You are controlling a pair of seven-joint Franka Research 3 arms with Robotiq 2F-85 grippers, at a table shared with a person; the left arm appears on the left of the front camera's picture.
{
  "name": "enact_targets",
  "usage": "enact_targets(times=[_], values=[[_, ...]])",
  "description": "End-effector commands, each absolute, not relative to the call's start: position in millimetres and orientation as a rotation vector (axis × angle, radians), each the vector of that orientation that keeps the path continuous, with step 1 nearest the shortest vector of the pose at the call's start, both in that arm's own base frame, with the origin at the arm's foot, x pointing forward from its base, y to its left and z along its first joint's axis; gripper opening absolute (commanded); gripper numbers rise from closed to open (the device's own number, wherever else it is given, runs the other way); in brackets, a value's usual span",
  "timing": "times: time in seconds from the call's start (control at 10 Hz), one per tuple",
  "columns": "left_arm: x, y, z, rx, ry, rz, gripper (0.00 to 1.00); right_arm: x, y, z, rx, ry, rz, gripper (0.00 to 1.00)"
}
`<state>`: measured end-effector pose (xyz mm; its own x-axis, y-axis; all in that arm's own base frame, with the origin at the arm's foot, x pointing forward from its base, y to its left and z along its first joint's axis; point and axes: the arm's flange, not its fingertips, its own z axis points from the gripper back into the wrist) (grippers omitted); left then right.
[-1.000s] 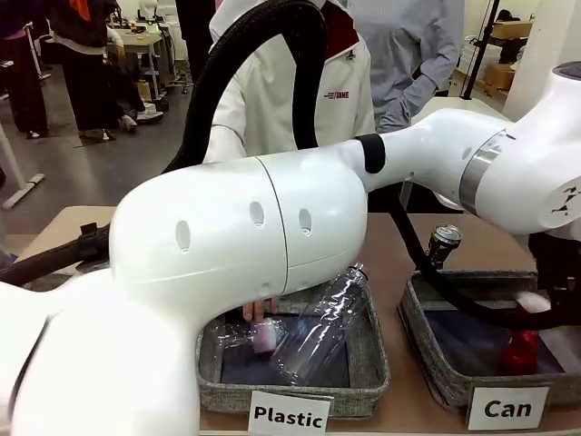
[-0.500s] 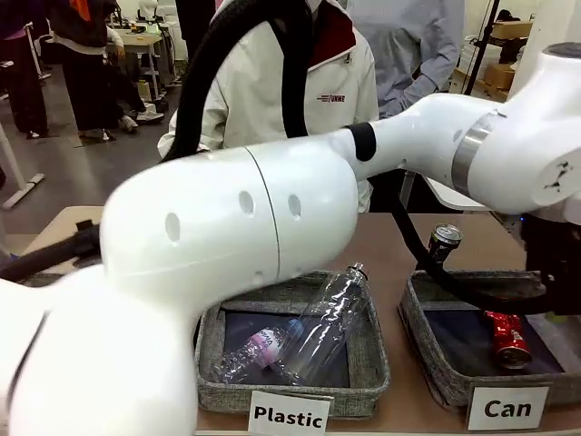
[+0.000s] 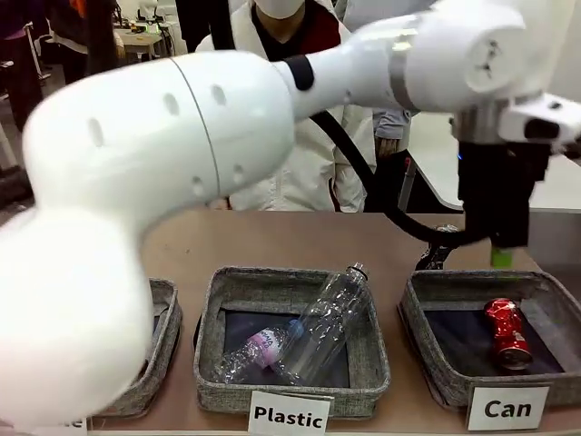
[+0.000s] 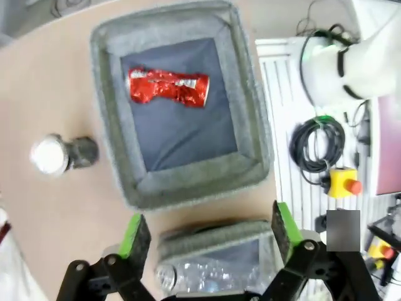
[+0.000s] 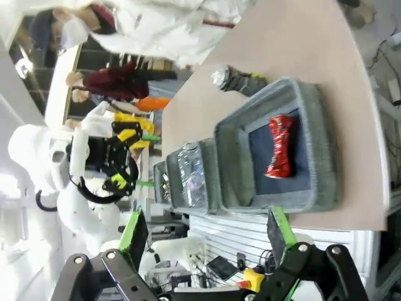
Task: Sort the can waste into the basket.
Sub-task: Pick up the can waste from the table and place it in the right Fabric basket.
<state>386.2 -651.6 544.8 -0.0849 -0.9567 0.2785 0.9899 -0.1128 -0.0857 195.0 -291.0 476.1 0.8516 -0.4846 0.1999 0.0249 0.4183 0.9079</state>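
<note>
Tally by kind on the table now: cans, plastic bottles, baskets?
Cans: 2 (crushed red can in the Can basket; dark can on the table beside it)
Plastic bottles: 2 (large bottle and small bottle, both in the Plastic basket)
Baskets: 3 (Can basket, Plastic basket, left basket)
Total: 7

Crushed can [image 3: 508, 332] lies in the basket [image 3: 423, 350] at the desk's [image 3: 300, 241] right end. Second can [image 4: 62, 153] stands just behind its far left corner. Leftward, the middle basket [image 3: 374, 363] holds two bottles [image 3: 327, 322]; a third basket [image 3: 165, 331] sits beyond.
</note>
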Motion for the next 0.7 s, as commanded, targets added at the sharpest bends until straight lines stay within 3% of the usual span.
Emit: enact_targets(times=[0.0, 0.4, 0.6], values=[[359.7, -559.2, 531.5, -0.382, -0.109, -1.578, 1.0, 221.4, -229.0, 484.8, 1.142, -0.397, -0.282, 1.0], [349.9, -371.5, 520.1, -0.572, -0.174, -1.222, 1.0, 267.5, -117.6, 468.0, 1.159, -0.155, -0.165, 1.0], [301.2, -315.9, 478.9, -0.584, 0.158, -1.43, 1.0, 284.6, -92.5, 462.0, 1.122, -0.111, -0.187, 1.0]])
